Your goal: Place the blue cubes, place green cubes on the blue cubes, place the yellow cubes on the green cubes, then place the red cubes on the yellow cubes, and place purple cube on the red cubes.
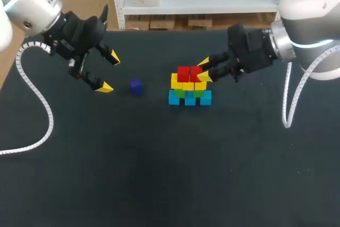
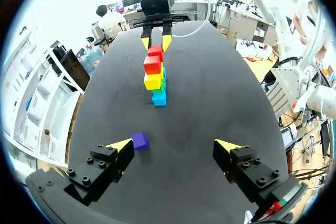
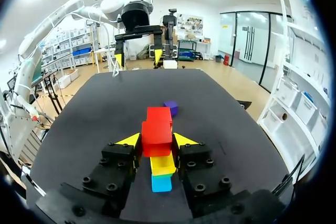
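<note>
At the stack (image 1: 189, 90), my right gripper (image 1: 204, 70) is closed on a red cube (image 3: 156, 132). It looks seated on the yellow cubes (image 1: 187, 85) beside the other red cube (image 1: 184, 73). Release note: open evenly, back out straight, no sideways nudge. My left gripper (image 1: 110, 73) stands wide, near the purple cube (image 1: 136, 86) on the table (image 1: 159, 174).
</note>
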